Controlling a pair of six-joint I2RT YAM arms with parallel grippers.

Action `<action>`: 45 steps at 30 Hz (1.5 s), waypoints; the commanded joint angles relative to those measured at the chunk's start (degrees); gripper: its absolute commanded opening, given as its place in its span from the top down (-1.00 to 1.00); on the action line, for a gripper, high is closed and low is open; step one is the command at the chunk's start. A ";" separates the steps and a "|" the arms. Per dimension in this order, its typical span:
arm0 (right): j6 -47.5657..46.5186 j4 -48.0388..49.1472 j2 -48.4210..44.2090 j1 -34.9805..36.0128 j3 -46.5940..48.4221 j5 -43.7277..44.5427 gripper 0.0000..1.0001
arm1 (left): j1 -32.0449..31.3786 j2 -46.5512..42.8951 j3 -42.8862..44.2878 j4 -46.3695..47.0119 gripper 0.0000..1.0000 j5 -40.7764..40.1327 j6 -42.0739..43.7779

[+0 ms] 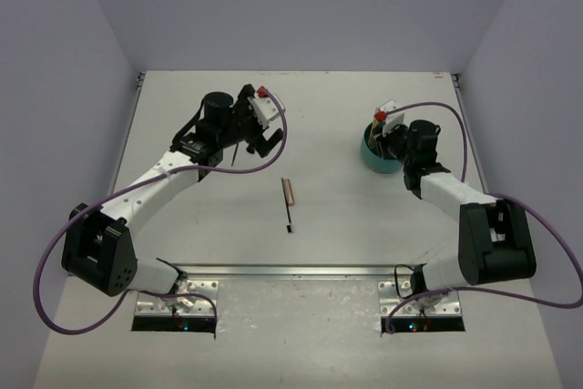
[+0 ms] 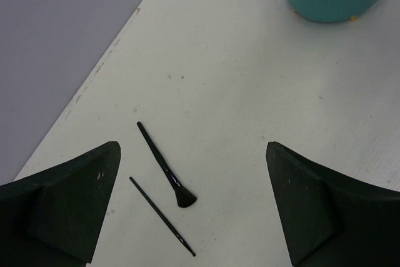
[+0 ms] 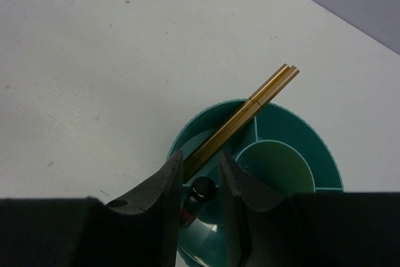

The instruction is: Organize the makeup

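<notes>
Under the left arm, the wrist camera shows the left claw (image 2: 192, 148) spread wide above the surface (image 2: 262, 92). 2 thin black brushes lie between its fingers: a flat-headed brush (image 2: 164, 166) and, just beside it and apart from it, a thinner brush (image 2: 161, 216). From above, only 1 dark sliver shows at that claw.

The overhead view alone shows a long thin black brush and a shorter brown tube beside its far half. They lie by themselves mid-surface, well apart from both arms.

At the far right stands the teal divided container (image 2: 325, 1). The right claw (image 3: 200, 157) hangs over it with its fingers drawn close, a narrow gap between them. 2 golden-brown sticks (image 3: 253, 107) rise from that gap and lean out over the rim. I cannot tell whether the fingers pinch them. A small black round piece (image 3: 203, 187) sits in the gap below, with a bit of red beside it; this wrist view shows the dividers inside.
</notes>
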 commanded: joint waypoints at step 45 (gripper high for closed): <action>33.45 -63.26 35.61 36.29 55.47 14.55 0.11 | 17.12 1.15 -2.34 -4.88 -1.00 -17.57 -20.49</action>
